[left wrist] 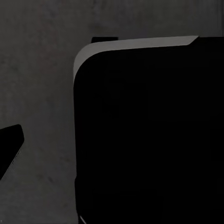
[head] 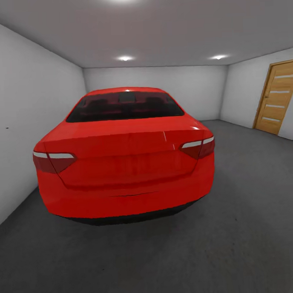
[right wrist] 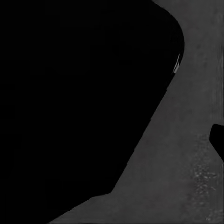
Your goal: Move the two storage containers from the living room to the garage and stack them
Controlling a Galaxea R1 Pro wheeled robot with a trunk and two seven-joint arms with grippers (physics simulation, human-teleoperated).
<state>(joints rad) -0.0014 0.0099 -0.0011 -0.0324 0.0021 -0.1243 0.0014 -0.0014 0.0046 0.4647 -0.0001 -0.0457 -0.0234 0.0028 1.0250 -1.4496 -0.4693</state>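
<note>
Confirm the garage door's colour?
Light wood-brown with pale horizontal strips: the door, best in the head view.

White-walled garage (head: pixel 37 96), grey concrete floor (head: pixel 236 245) (bare, perhaps speckled)

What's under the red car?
Under the red car there is a dark shadow on the grey concrete floor. The car sits low, so whatever lies further beneath it is hidden.
</note>
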